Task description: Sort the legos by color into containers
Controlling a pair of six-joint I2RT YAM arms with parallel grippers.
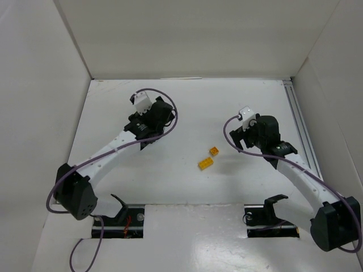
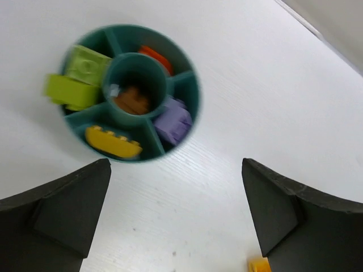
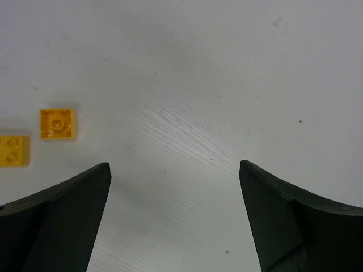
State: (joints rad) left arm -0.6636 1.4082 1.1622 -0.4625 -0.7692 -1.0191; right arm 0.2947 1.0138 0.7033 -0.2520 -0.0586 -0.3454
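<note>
The round teal dish (image 2: 194,93) sits on the white table, ahead of my left gripper (image 2: 176,164) and a little to its left. My left gripper is open and holds nothing. The dish's compartments hold lime green bricks (image 2: 79,79), an orange-red piece (image 2: 154,55), a purple brick (image 2: 173,122) and a yellow brick (image 2: 113,141). A brown brick (image 2: 133,102) lies in the centre cup. From the top, the left arm hides the dish. Two yellow bricks (image 1: 214,151) (image 1: 206,163) lie loose mid-table. They show left of my open, empty right gripper (image 3: 173,165), as a square brick (image 3: 57,123) and a second brick (image 3: 12,150).
White walls enclose the table on the left, back and right. A metal rail (image 1: 298,119) runs along the right side. Two black brackets (image 1: 121,206) (image 1: 273,203) stand at the near edge by the arm bases. A yellow bit (image 2: 258,265) peeks out beside my left gripper's right finger.
</note>
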